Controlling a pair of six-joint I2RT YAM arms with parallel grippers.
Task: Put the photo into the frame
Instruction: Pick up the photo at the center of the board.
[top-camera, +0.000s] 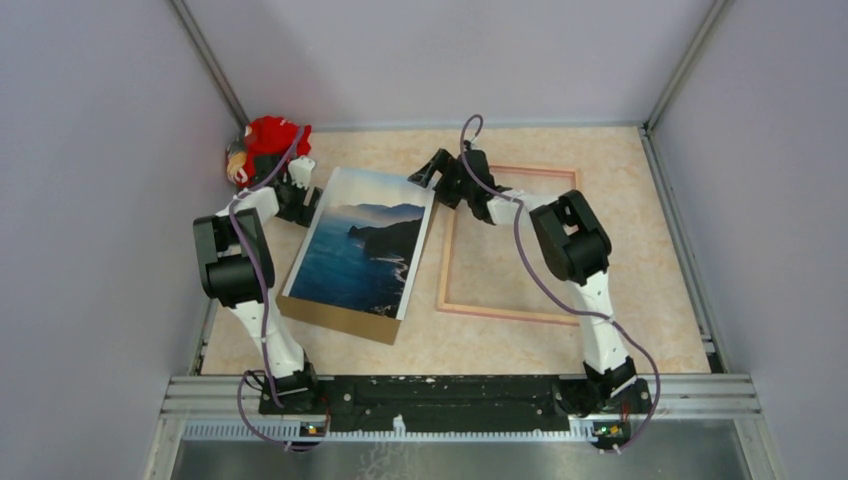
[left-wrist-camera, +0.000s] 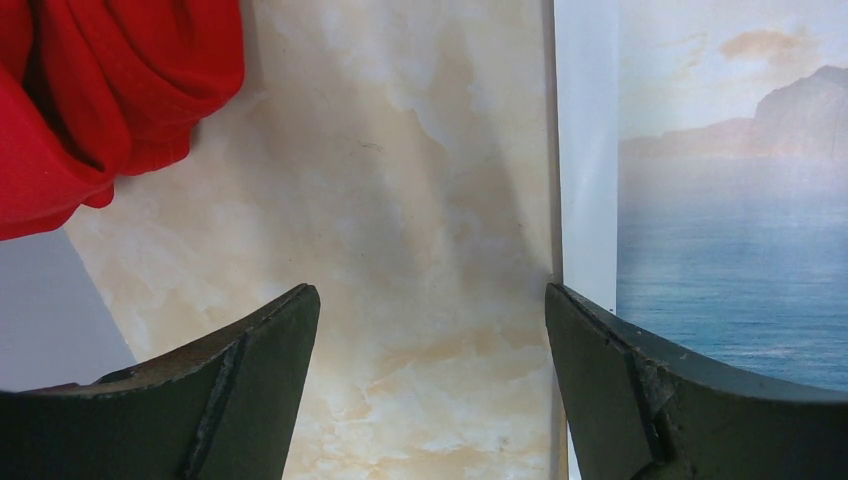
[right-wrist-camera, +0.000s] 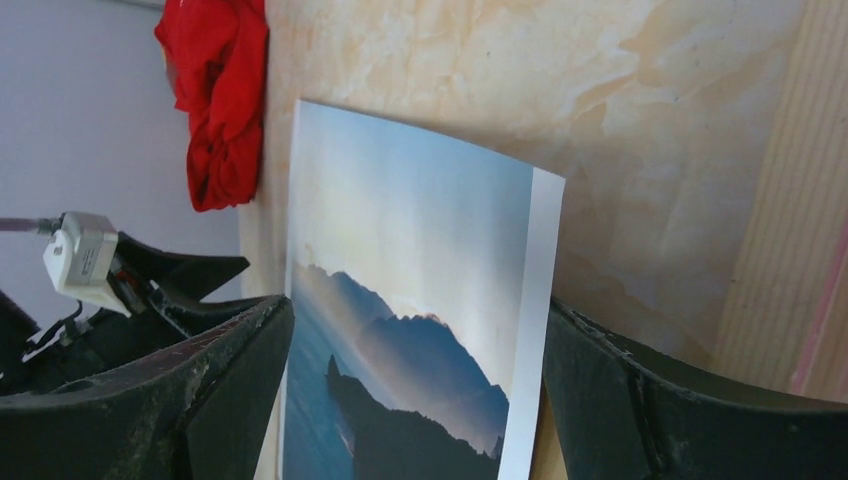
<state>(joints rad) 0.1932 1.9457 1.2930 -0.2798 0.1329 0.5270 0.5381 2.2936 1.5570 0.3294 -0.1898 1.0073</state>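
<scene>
Photo (top-camera: 362, 245): face up on brown backing board (top-camera: 340, 322), just left of frame (top-camera: 500, 314); not yet inside.
Frame: flat on table, table surface showing through opening.
Progress: early; grasp, transfer and seating all remain.
Right gripper (right-wrist-camera: 415, 310): jaws spread wide at photo's far right corner, grasping nothing.
Left gripper (left-wrist-camera: 432, 300): spread wide at photo's far left edge, empty.
Unclear: whether fingers touch photo.
Hidden: part of frame's far rim, behind right arm.
Red cloth (top-camera: 272, 135) in far left corner: identity indistinct.

photo (top-camera: 362, 245): blue sea, dark mountains, pale cloudy sky, white border | I saw it picture-up on a brown board (top-camera: 340, 322), skewed | frame (top-camera: 500, 312): thin rectangle, peach-wood side up, pink edge, lay flat just right of photo
</scene>
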